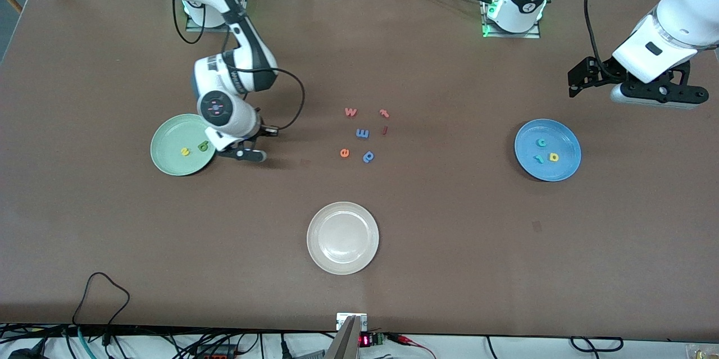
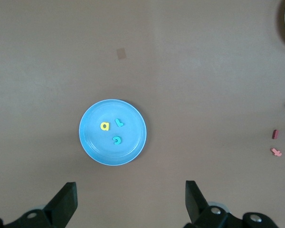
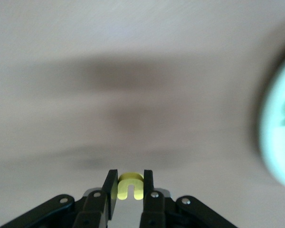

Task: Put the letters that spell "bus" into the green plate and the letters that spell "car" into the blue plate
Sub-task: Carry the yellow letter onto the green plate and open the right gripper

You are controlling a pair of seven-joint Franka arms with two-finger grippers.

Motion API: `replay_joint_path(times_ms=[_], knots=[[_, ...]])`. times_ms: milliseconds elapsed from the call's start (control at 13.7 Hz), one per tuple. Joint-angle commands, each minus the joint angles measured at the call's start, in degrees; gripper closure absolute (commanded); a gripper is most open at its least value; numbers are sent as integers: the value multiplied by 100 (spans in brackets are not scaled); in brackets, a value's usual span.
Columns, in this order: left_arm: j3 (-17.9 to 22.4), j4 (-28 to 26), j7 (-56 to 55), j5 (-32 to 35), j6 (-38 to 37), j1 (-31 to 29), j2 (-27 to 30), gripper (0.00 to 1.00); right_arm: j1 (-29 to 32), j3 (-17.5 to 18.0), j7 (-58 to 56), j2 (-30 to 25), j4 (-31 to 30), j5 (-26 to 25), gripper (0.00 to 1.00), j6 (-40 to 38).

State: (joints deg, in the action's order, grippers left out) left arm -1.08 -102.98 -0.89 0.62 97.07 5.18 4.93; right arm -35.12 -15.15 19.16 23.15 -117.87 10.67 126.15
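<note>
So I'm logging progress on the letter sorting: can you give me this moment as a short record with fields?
green plate: holds yellow s and green b
blue plate: holds teal c, teal r, yellow a
right hand: shut on yellow u, over the table beside the green plate
left hand: open, holding nothing, waiting above the table by the blue plate
leftover letters: six in red, orange and blue, mid-table
white plate: holds nothing
left to do: yellow u into the green plate
</note>
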Motion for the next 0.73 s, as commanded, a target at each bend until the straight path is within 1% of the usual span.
replay_joint_path(times_ms=[0,73,292,439,658], knots=[[-15,86,-16,114,-162,1,34,0,207,-671,-1314,-162,-70,-12,89,-276],[-15,86,-16,114,-162,1,34,0,399,-760,-1719,-136,-70,-12,89,-258],[-15,86,-25,114,-197,1,43,0,1006,-761,-2590,-66,-87,-12,88,-223],[-15,86,-25,114,-197,10,34,0,1322,-761,-2882,57,-149,-21,84,-170],[-15,86,-25,114,-197,10,43,0,1718,-761,-3365,224,-211,-12,83,49]])
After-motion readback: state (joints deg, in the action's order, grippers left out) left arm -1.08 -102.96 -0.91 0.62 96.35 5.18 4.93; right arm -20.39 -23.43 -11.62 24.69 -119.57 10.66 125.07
